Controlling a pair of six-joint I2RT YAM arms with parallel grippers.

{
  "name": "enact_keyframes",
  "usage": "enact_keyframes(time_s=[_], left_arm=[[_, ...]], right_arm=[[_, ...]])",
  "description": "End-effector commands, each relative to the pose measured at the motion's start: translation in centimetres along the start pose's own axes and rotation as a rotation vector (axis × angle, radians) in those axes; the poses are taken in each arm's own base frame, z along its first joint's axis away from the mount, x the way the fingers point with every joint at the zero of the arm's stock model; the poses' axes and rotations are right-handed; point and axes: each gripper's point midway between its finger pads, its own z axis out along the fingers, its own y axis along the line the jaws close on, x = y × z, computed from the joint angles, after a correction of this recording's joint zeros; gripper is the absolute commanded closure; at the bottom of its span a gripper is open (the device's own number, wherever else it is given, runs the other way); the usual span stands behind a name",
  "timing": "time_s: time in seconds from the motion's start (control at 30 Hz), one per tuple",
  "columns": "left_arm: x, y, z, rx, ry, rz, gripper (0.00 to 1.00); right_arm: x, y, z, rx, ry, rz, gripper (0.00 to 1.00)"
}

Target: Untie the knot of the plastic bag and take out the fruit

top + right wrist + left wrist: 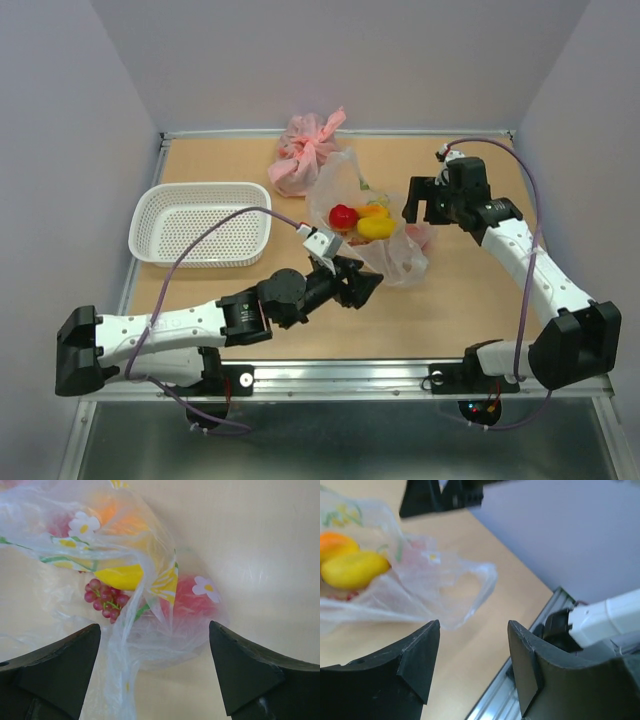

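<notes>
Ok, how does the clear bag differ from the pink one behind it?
The clear bag is see-through, with red, yellow and orange fruit visible; the pink bag shows nothing inside. The clear bag lies slack and spread out; the pink bag sits bunched, knotted on top, farther back. Both are thin plastic on the table.
</notes>
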Motion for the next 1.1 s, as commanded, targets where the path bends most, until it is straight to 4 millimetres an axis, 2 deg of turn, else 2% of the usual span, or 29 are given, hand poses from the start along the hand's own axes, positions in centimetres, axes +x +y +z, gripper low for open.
enact_keyframes(time_s=[0.0,0.03,0.07,0.1,0.13,0.17,0.27,0.3,0.37,0.4,0.47,0.53,0.57,0.63,0.67,0.73,0.77,0.93,1.0,1.03,1.07], left_arm=[[-3.1,1.0,2.0,-0.097,-0.057,0.127,0.33],[-3.3,2.0,2.9,-0.124,-0.048,0.129,0.33],[-4.5,1.9,3.9,-0.135,-0.062,0.116,0.33],[-2.9,3.0,5.5,-0.169,-0.017,0.125,0.33],[-2.8,3.3,6.4,-0.173,-0.015,0.116,0.33],[-2.0,4.9,7.9,-0.208,0.005,0.111,0.34],[-1.8,6.6,10.1,-0.243,0.01,0.126,0.35],[0.0,7.8,11.1,-0.275,0.054,0.157,0.35],[0.6,8.3,12.2,-0.288,0.083,0.192,0.35],[2.8,9.1,12.6,-0.304,0.155,0.21,0.35],[4.4,9.1,12.9,-0.293,0.207,0.205,0.37],[6.7,8.8,12.5,-0.257,0.266,0.161,0.4],[8.6,9.3,11.6,-0.255,0.308,0.156,0.43],[11.1,8.7,10.4,-0.222,0.367,0.145,0.45],[13.0,9.3,9.2,-0.228,0.414,0.148,0.46],[15.0,9.2,7.8,-0.22,0.464,0.111,0.48],[16.7,10.1,6.5,-0.235,0.502,0.099,0.49],[20.0,11.1,3.8,-0.23,0.579,0.051,0.59],[20.1,10.8,3.6,-0.211,0.591,0.047,0.69],[20.1,10.8,3.5,-0.21,0.59,0.048,0.69],[19.8,10.4,3.6,-0.192,0.589,0.045,0.69]], right_arm=[[0.6,0.2,0.9,-0.021,0.011,-0.018,0.05],[0.5,0.1,1.0,-0.016,0.006,-0.02,0.03],[0.3,0.0,1.1,-0.011,0.001,-0.018,0.0],[0.2,0.0,1.5,-0.01,-0.004,-0.016,0.0],[0.1,0.0,1.7,-0.009,-0.006,-0.014,0.0],[0.2,0.0,2.2,-0.01,-0.003,-0.009,0.0],[0.6,-0.2,3.0,0.008,0.012,-0.007,0.0],[0.8,-0.3,3.5,0.019,0.019,-0.004,0.0],[1.2,-0.7,4.1,0.052,0.026,-0.006,0.0],[1.6,-1.1,4.6,0.078,0.036,-0.005,0.0],[2.1,-1.6,5.2,0.105,0.052,-0.004,0.0],[2.8,-2.7,6.0,0.159,0.073,0.006,0.0],[2.9,-3.6,6.1,0.212,0.069,0.013,0.01],[2.9,-4.9,6.3,0.287,0.061,0.013,0.03],[2.9,-6.2,6.4,0.348,0.058,0.009,0.05],[2.5,-7.5,6.4,0.397,0.05,0.024,0.06],[2.3,-8.2,6.5,0.418,0.046,0.041,0.07],[2.0,-11.1,6.5,0.489,0.028,0.168,0.07],[2.0,-11.0,6.6,0.473,0.031,0.183,0.07],[1.8,-10.7,6.6,0.457,0.033,0.182,0.06],[1.7,-9.6,6.7,0.389,0.043,0.178,0.05]])
